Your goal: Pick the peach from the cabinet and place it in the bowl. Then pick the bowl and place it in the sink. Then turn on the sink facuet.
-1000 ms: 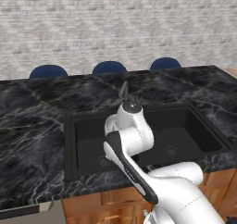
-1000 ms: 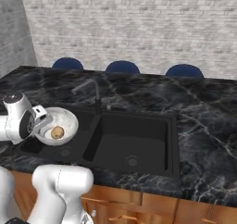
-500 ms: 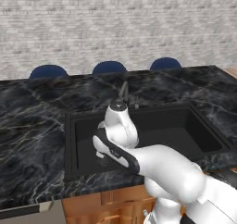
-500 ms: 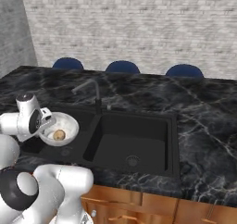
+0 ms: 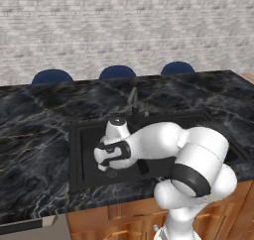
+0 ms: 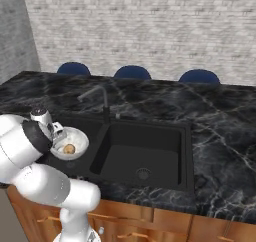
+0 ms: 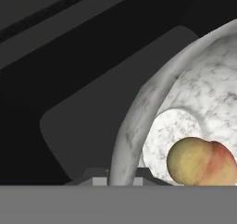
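Fingers were clamped tight on the bowl's rim. The peach lay inside, above the sink's left basin.

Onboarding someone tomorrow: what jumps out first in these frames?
The white arm folded low over the black sink, its gripper shut on the rim of the bowl over the left basin. Next, the peach lying inside that marbled bowl. Behind, the faucet stands on the dark marble counter.
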